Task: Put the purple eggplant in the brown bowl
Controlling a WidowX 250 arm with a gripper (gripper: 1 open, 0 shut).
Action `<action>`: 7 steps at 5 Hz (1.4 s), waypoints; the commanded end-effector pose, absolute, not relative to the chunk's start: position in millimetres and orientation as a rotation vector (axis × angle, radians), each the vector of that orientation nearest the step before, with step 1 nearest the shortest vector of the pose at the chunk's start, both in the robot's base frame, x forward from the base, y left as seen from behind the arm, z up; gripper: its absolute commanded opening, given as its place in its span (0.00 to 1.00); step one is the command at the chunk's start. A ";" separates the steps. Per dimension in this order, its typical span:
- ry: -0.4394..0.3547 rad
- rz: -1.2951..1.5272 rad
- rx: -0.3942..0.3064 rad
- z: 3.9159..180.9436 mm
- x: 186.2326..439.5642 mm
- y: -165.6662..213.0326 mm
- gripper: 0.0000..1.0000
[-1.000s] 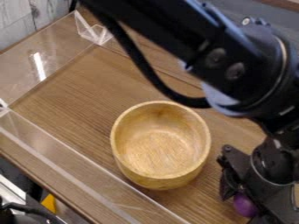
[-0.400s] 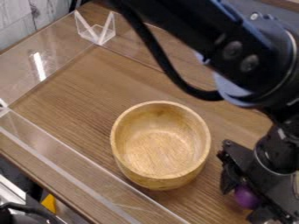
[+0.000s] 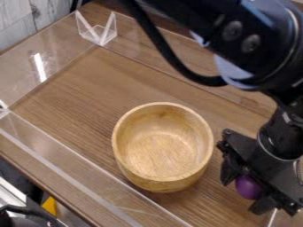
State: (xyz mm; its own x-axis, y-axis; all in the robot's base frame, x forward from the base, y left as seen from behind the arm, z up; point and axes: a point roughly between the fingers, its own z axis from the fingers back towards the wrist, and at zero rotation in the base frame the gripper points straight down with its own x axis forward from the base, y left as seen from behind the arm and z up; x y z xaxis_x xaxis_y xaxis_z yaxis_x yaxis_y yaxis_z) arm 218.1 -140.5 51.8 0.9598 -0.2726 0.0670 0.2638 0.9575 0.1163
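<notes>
No writing or label shows anywhere. The gripper (image 3: 251, 182) hangs near the table's (image 3: 83, 97) right front edge, its black fingers pinching the purple eggplant (image 3: 247, 187), just beside the brown bowl (image 3: 164, 145). Clear plastic walls (image 3: 53, 49) fence the left side, and the bulky black arm (image 3: 236, 44) hides the far right corner.

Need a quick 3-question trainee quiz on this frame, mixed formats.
1. True or false: the purple eggplant lies inside the brown bowl.
2. The end effector is: A) over the bowl's centre, B) beside the bowl toward the picture's right edge, C) at the far clear wall.
3. Fill in: the bowl holds ____.

Key: 1 false; 2 B; 3 nothing.
</notes>
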 end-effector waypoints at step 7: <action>-0.216 -0.254 0.092 94.6 228.5 -43.8 0.00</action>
State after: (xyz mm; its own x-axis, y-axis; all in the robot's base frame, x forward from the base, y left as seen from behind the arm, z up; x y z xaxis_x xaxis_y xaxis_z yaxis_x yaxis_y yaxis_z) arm 220.8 -43.1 84.6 0.9526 -0.2595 0.1585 0.2428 0.9630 0.1171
